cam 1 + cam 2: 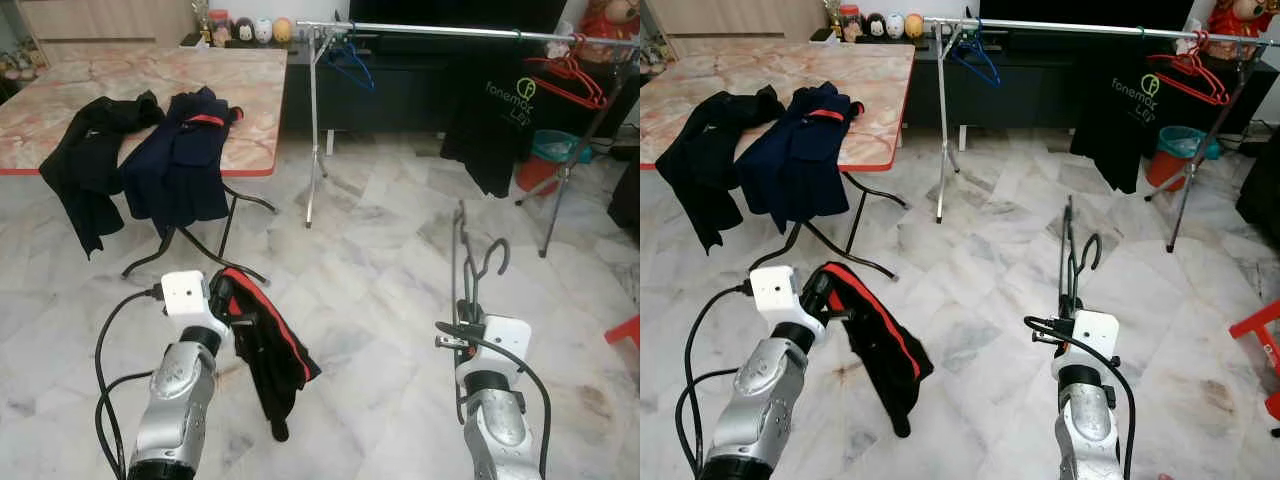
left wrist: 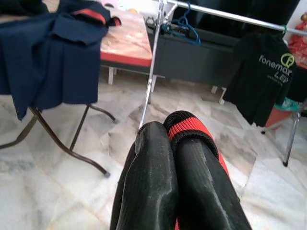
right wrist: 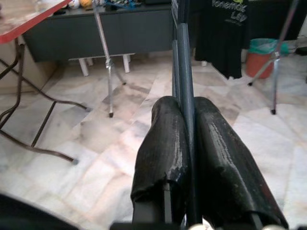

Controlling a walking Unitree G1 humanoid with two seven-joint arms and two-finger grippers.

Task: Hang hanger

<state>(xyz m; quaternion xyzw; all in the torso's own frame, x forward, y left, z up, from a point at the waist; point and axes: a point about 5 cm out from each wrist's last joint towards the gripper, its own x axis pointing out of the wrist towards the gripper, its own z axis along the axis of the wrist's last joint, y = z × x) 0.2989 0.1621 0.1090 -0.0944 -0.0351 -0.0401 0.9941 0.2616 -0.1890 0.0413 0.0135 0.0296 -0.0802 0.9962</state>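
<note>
My right gripper (image 1: 465, 312) is shut on a dark metal hanger (image 1: 468, 262) that stands upright above it, its hook curling to the right. In the right wrist view the fingers (image 3: 211, 153) clamp the hanger's bars (image 3: 184, 62). My left gripper (image 1: 224, 298) is shut on a black garment with red trim (image 1: 268, 352) that droops toward the floor; its red-edged cuff (image 2: 192, 132) lies over the fingers (image 2: 148, 177). A silver clothes rail (image 1: 450, 32) spans the far side, carrying a black printed shirt (image 1: 500, 115), a blue hanger (image 1: 352, 58) and red hangers (image 1: 572, 78).
A marble-topped folding table (image 1: 150, 95) stands at the left with a black garment (image 1: 95, 150) and a navy one (image 1: 180, 155) draped over its edge. The rail's legs (image 1: 312, 150) stand on the pale marble floor (image 1: 370, 270). A red-orange bin with a teal liner (image 1: 556, 150) and a red stool (image 1: 625, 332) are at the right.
</note>
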